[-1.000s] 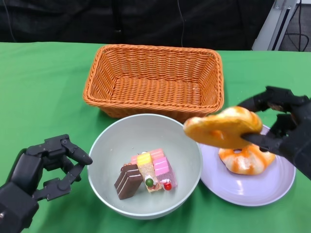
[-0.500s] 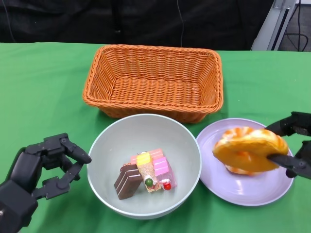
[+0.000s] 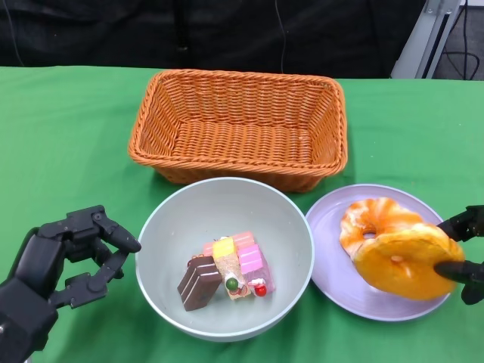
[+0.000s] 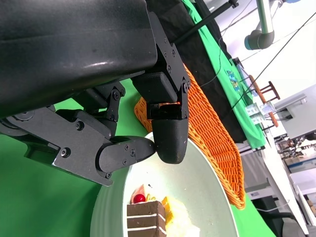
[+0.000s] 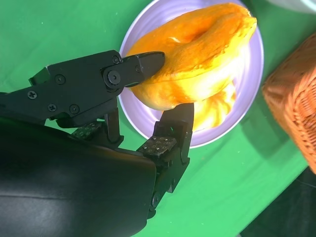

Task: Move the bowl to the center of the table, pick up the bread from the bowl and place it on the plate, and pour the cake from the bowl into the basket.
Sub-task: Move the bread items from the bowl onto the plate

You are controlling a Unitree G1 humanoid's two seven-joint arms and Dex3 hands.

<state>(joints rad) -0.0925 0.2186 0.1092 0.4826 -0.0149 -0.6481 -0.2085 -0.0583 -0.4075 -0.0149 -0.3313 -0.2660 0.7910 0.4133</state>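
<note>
Now the right hand [image 3: 463, 253] grips a bread [image 3: 407, 259] over the plate [image 3: 333, 257], leaning on a second bread [image 3: 372, 217] there, while the left hand [image 3: 64, 261] hangs empty, fingers closed, just beside the bowl [image 3: 178, 219] holding cake [image 3: 227, 268], near the basket [image 3: 238, 125].
</note>
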